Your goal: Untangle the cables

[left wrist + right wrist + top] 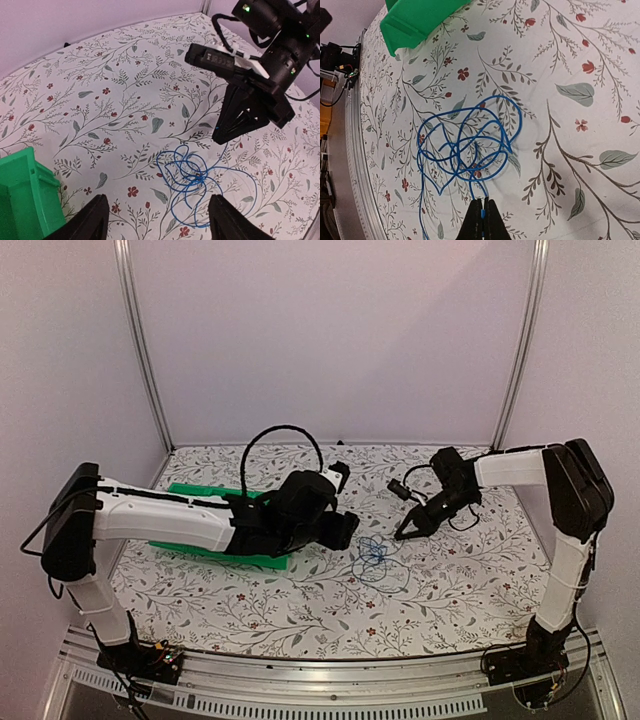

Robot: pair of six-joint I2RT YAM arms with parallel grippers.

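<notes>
The cables (375, 556) are a small snarl of thin blue wire lying on the floral table, just in front of both grippers. Only blue wire shows clearly. My left gripper (345, 530) is open and empty, hovering just left of the snarl. In the left wrist view its fingers frame the snarl (192, 175) from the near side (159, 198). My right gripper (403, 535) is shut on a strand of the blue wire at the snarl's right edge. In the right wrist view the strand runs between the closed fingertips (481, 204), with the loops (465, 145) spread beyond them.
A green bin (186, 489) lies at the left under my left arm; it also shows in the left wrist view (25, 195) and the right wrist view (420, 17). Thick black arm hoses (280, 430) arch behind the left wrist. The table's metal front rail (330, 665) is near.
</notes>
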